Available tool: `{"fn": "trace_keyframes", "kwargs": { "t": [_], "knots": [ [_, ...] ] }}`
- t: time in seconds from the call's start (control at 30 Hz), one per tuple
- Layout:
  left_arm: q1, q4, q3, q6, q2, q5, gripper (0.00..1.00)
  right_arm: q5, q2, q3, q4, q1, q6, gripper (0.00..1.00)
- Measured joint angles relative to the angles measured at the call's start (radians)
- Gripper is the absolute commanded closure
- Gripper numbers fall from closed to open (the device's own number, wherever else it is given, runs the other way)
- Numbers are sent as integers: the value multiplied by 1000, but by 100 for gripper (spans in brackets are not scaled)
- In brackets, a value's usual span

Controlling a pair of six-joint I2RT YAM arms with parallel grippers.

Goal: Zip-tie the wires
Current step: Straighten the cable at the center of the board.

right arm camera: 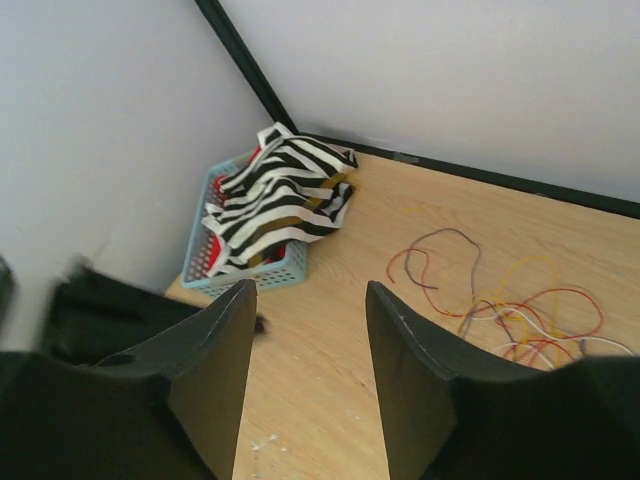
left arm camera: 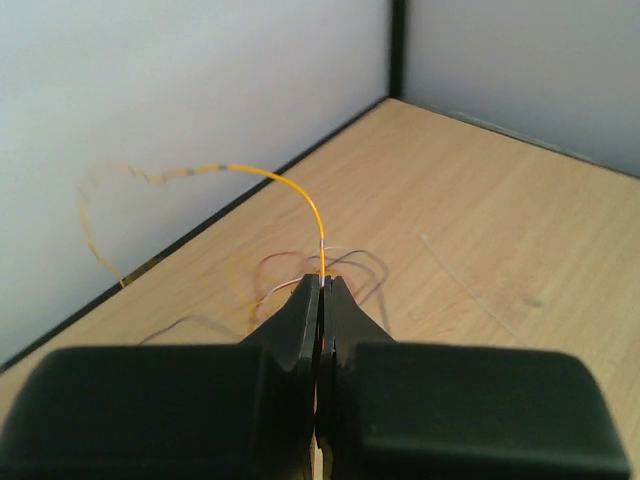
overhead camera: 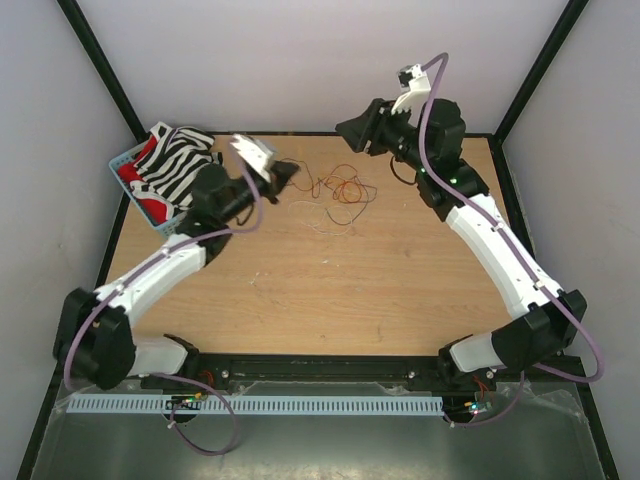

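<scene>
Your left gripper [left arm camera: 322, 288] fills the near edge of its wrist view, fingers pressed together on a single orange wire [left arm camera: 321, 258] that arches up and away from the tips. That is a thin hold. Pull fast and the strand could slip out, or it could drag the rest of the wires [overhead camera: 335, 190] across the table [overhead camera: 300, 290] in a tangle instead of gathering them. Your right gripper [right arm camera: 310, 290] hangs above with its fingers spread, holding nothing, so nothing steadies the pile. The wires lie loose toward the back of the table, just beside the left gripper's tips. They are hair-thin, wavy loops of red, orange, dark and white, not bundled. A pale straight strip, likely the zip tie [left arm camera: 465, 285], lies flat near them.
</scene>
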Motion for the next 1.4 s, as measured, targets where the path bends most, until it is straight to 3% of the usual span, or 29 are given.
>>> {"fn": "trace_keyframes", "kwargs": {
  "t": [0.17, 0.27, 0.53, 0.77, 0.93, 1.2, 1.4],
  "knots": [
    [202, -110, -18, -171, -177, -24, 100, 36, 0, -35, -5, 0, -47, 28],
    [254, -189, -16, -220, -292, -35, 100, 64, 0, -61, -5, 0, -71, 25],
    [257, -383, 56, -267, -481, -29, 100, 114, 169, -64, 8, 0, -103, 24],
    [257, -489, 140, -294, -515, 11, 100, 93, 429, -19, -27, 1, -103, 12],
    [257, -534, 170, -305, -517, 31, 100, 75, 519, 18, -30, 33, -185, 7],
    [257, -583, 179, -307, -526, 38, 100, 5, 529, -21, 100, 125, -306, 8],
    [257, -610, 197, -307, -539, 40, 100, -9, 628, 26, 146, 130, -333, 14]
  ]
}}
